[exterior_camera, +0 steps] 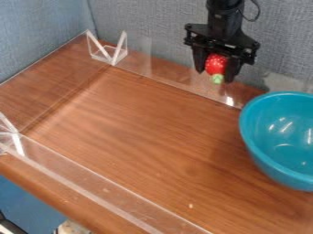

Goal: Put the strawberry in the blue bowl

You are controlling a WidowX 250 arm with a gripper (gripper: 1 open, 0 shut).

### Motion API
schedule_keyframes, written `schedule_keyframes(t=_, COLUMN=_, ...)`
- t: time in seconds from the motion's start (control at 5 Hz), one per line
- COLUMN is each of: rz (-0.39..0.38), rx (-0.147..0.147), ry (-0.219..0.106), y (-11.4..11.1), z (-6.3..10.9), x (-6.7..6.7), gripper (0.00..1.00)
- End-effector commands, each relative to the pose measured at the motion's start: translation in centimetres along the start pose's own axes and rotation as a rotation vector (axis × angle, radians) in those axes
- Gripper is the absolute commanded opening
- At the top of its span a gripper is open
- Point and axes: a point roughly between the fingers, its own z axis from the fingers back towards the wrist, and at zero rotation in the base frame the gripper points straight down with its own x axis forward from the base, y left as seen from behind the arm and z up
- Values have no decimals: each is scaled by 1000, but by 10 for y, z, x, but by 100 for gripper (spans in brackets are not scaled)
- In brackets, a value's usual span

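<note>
Near the back wall, gripper point(218, 72) has its fingers clenched on the strawberry point(217, 65), leafy top down. Probably held up to clear the bowl point(284, 137) rim.

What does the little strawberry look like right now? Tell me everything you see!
The strawberry is small and bright red, with a green leafy top that points down, so it hangs upside down. It looks like a toy. The robot's black hand grips it from both sides, near the grey wall at the back, up and to the left of the blue bowl in the picture.
</note>
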Motion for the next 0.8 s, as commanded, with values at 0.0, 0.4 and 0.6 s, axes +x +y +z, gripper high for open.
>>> schedule_keyframes(t=0.0, rz=13, rx=-5, ry=-78, y=6, z=23, x=9, gripper=0)
schedule_keyframes(t=0.4, rz=13, rx=-16, ry=-94, y=7, z=26, x=11, gripper=0)
schedule_keyframes(t=0.6, rz=11, rx=-22, ry=-102, y=6, z=27, x=11, gripper=0)
